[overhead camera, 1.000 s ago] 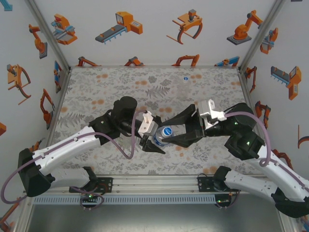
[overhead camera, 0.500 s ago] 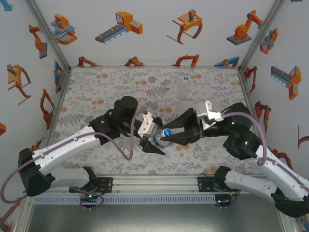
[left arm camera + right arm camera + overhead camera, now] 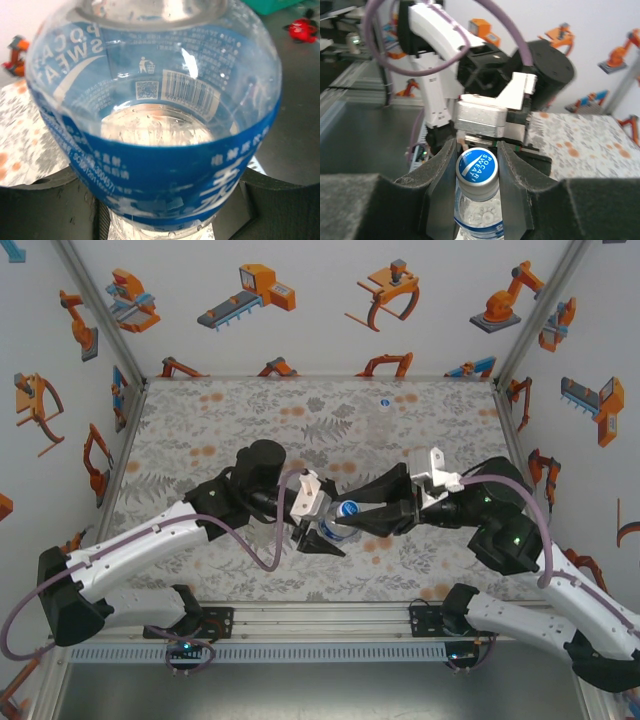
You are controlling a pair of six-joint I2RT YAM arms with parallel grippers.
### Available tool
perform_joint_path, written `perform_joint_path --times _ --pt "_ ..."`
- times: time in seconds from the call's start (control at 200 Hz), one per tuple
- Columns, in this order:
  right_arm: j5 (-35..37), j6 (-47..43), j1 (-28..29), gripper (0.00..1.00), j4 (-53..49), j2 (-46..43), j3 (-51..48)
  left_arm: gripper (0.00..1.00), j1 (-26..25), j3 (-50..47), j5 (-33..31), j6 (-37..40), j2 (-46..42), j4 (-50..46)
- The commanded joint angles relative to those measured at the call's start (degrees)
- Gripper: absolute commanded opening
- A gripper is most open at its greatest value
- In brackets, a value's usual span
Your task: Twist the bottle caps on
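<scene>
A clear bottle with a blue label [image 3: 165, 165] is held off the table, with my left gripper [image 3: 165, 215] shut around its body. In the top view this bottle [image 3: 338, 527] hangs between the two arms, with the left gripper [image 3: 316, 530] at its lower end. Its bottle cap [image 3: 477, 169], with a blue printed top, sits on the neck. My right gripper [image 3: 477, 147] is shut on the cap, one finger [image 3: 442, 170] pressing each side. From above, the right gripper [image 3: 350, 512] meets the cap [image 3: 347, 509] from the right.
A second clear bottle [image 3: 384, 412] stands upright at the back of the floral table [image 3: 200, 430], with a cap on top. The table has walls on three sides. The arms' bases and a rail [image 3: 320, 625] run along the near edge.
The right gripper's jaws have closed onto the cap, and its wrist has shifted a little to the left. The left arm and bottle have stayed in place.
</scene>
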Motion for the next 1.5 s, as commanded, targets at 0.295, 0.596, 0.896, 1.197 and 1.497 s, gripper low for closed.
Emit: perform_joint_path --times 0.295,0.596,0.896,1.197,1.497 --pt "41.8 13.4 0.0 0.0 -3.9 -1.7 -5.5 0.0 -4.8 -2.0 -32.9 -7.2 -0.6 12.9" --pt "47.4 15.4 0.6 0.0 -4.0 -0.3 -6.6 0.0 -4.8 -3.5 -36.5 -8.5 -1.2 15.5" --pt "45.3 18.8 0.6 0.47 2.2 0.4 -8.7 0.0 -4.9 -2.4 -37.7 -9.4 0.5 15.2" --pt "46.8 18.9 0.6 0.2 3.5 -0.3 -10.5 0.07 -4.9 -2.2 -39.0 -9.6 0.6 14.6" --pt "50.0 12.9 0.5 0.1 4.0 2.1 -10.2 0.84 -2.7 -3.5 -44.5 -10.1 -2.7 10.1"
